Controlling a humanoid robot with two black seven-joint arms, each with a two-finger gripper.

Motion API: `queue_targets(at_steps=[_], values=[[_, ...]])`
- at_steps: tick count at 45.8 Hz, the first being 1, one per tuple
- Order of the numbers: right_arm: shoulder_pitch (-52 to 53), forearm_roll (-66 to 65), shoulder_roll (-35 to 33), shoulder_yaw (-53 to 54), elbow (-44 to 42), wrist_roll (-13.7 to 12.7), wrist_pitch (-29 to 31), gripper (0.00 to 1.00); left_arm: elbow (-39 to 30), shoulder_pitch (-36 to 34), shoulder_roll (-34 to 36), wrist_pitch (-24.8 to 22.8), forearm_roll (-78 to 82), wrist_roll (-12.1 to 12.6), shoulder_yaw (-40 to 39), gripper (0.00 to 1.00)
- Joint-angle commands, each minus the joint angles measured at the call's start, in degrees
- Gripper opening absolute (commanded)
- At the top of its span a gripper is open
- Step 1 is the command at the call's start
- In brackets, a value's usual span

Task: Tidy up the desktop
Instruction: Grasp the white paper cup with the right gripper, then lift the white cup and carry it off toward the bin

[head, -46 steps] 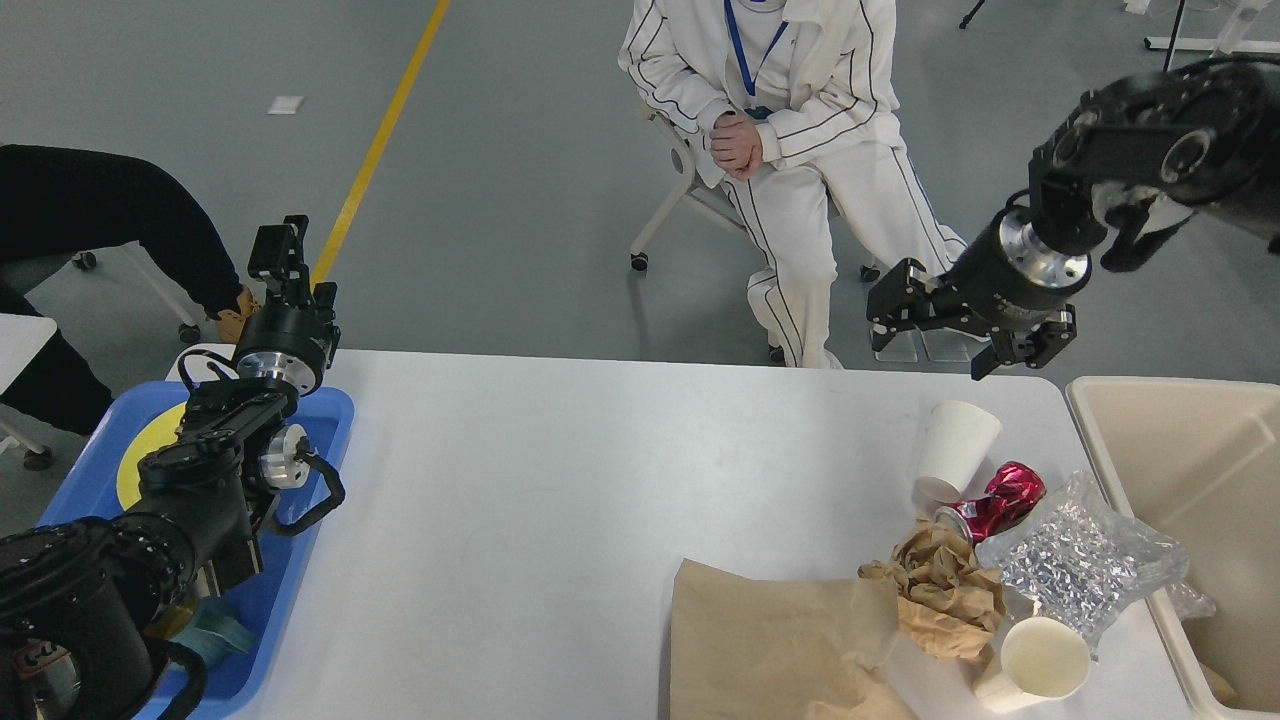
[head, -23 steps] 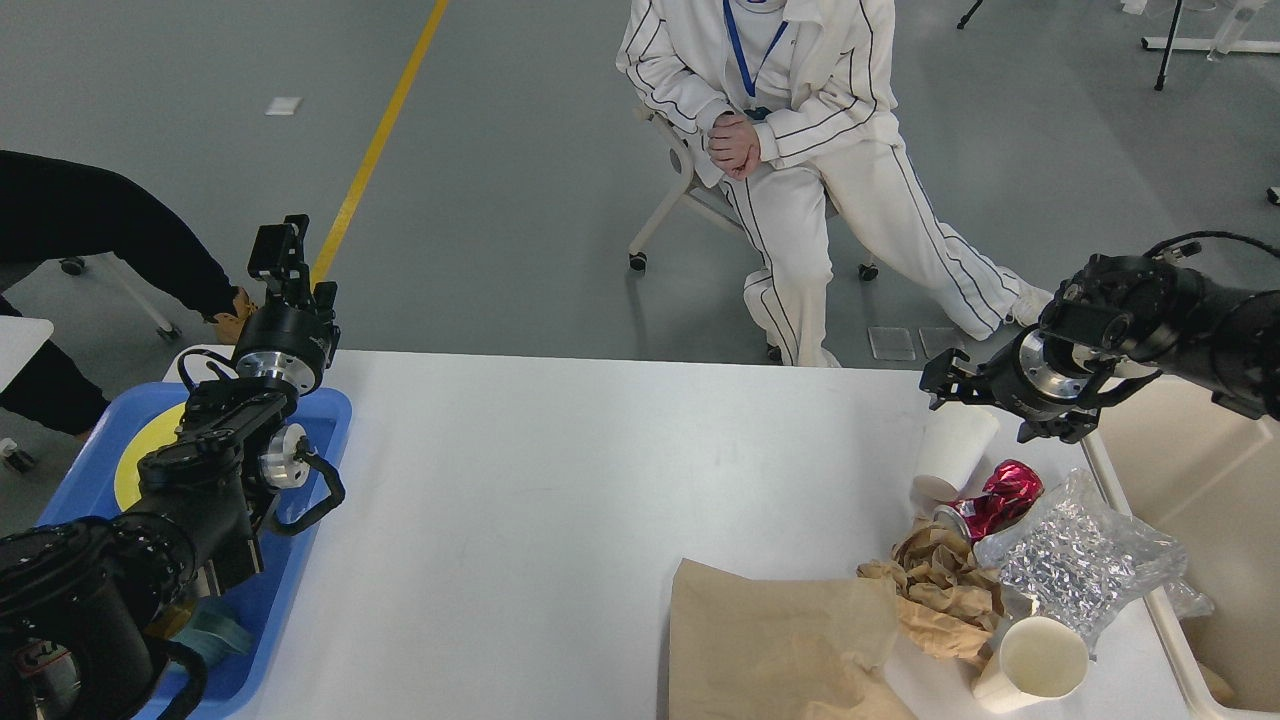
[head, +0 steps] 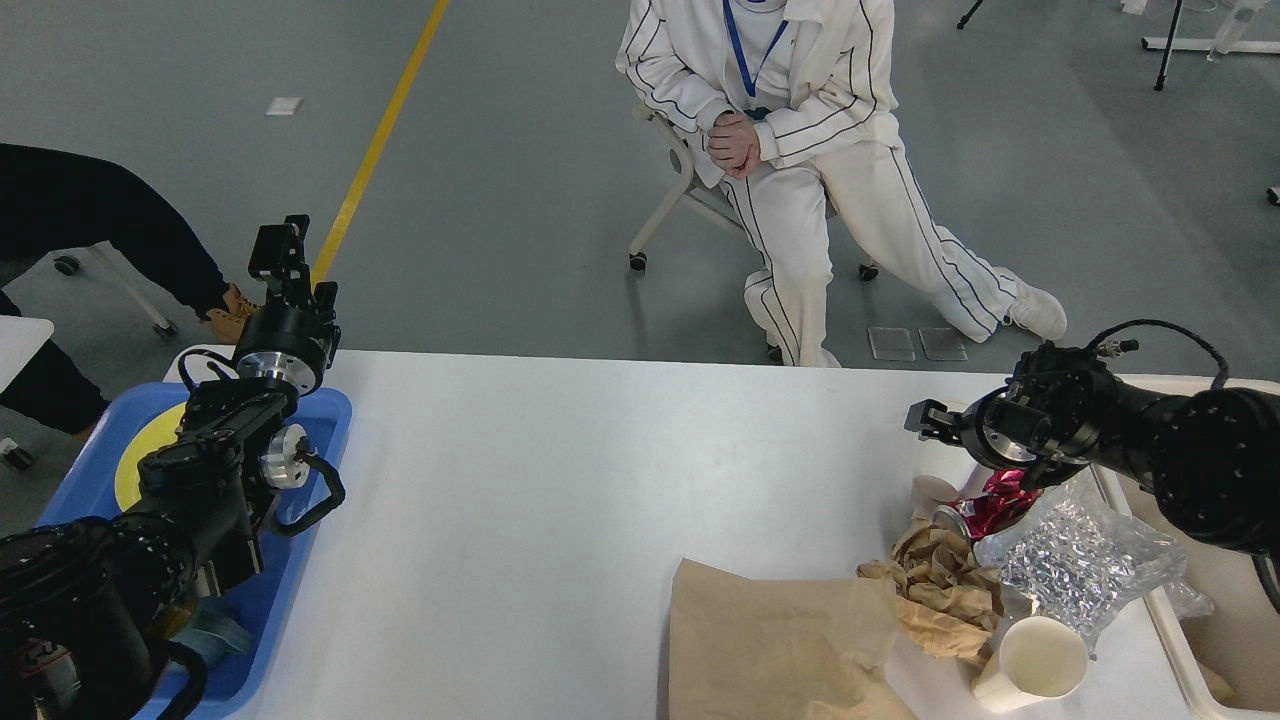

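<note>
Because the rubbish lies heaped at the desktop's (head: 560, 500) right near corner, beside the beige bin (head: 1230, 600), we reach our right gripper (head: 925, 420) over the tipped paper cup (head: 935, 487) there. Its jaws are wide open. Our left gripper (head: 280, 250) waits over the far left corner above the blue tray (head: 320, 410), jaws also open.

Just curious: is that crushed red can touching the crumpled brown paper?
Touching. In the head view, the crushed red can rests its silver end against the crumpled brown paper, with no gap showing.

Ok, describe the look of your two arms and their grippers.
Both arms are matte black with chunky rounded joints. The left arm has silver metal wrist discs, a black cable looping beside it, and a slim black left gripper. The right arm carries a thin black cable arching over its wrist, a silver ring, and a small black right gripper.
</note>
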Motion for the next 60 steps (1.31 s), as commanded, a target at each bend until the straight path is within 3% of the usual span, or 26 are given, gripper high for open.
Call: queue_targets(at_steps=[1, 17, 22, 49, 54, 58, 60], values=[[-1.71, 0.17, 0.21, 0.0, -1.35, 0.0, -1.36, 1.0, 0.0, -0.01, 0.0, 0.0, -0.01, 0.0, 0.0, 0.97], [-5.75, 1.05, 0.82, 1.41, -3.2, 0.26, -10.93, 0.93, 0.0, -0.01, 0.0, 0.0, -0.01, 0.0, 0.0, 0.97], [-6.1, 0.97, 0.82, 2.55, -2.94, 0.53, -11.38, 0.89, 0.0, -0.01, 0.0, 0.0, -0.01, 0.0, 0.0, 0.97], [-9.97, 0.0, 3.46, 4.48, -5.84, 0.79, -14.1, 0.89, 0.0, -0.01, 0.0, 0.0, -0.01, 0.0, 0.0, 0.97], [-10.68, -0.09, 3.9, 4.48, -5.84, 0.79, -14.72, 0.69, 0.0, -0.01, 0.0, 0.0, -0.01, 0.0, 0.0, 0.97], [-10.85, -0.09, 3.81, 4.48, -5.75, 0.79, -14.72, 0.42, 0.0, -0.01, 0.0, 0.0, -0.01, 0.0, 0.0, 0.97], [-11.12, -0.09, 3.81, 4.48, -5.75, 0.79, -14.63, 0.34, 0.0, -0.01, 0.0, 0.0, -0.01, 0.0, 0.0, 0.97]])
